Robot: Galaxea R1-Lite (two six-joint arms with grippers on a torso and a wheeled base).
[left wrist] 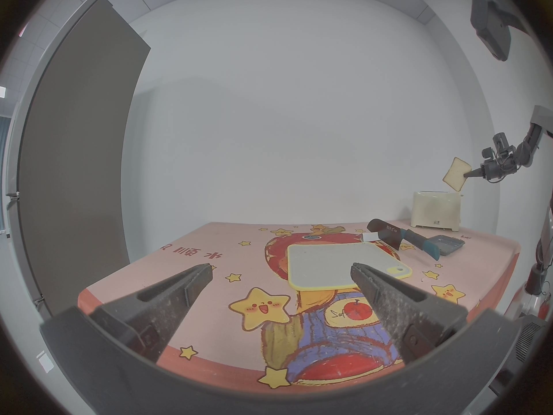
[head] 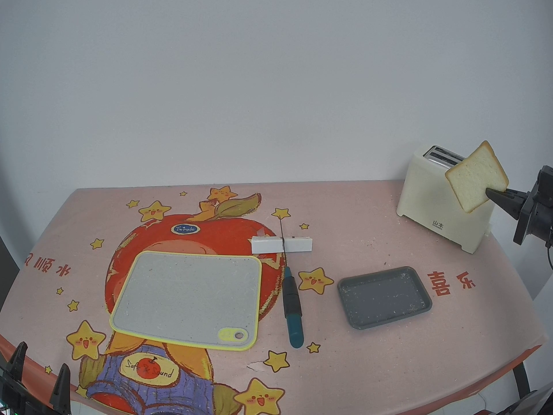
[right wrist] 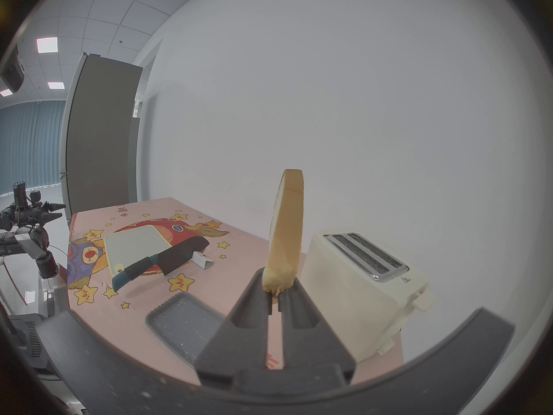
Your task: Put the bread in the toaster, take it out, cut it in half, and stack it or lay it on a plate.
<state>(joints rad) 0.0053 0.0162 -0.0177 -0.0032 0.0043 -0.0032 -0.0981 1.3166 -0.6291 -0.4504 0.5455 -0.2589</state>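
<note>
Bread (head: 477,176) is held tilted in the air just beside the toaster (head: 438,203) at the far right, clamped by one corner between the fingers of the right gripper (head: 494,193). From the left, the left gripper (left wrist: 280,269) is seen with fingers spread wide at the table's near-left edge. On the pink cartoon-printed tablecloth (head: 368,347) are laid a grey cutting board (head: 187,298), a knife (head: 292,304) propped on a white rest (head: 281,244) and a dark grey plate (head: 384,297). The table is backed by a plain white wall (head: 276,76) — a tall grey panel (left wrist: 69,157) is seen beyond its left end.
</note>
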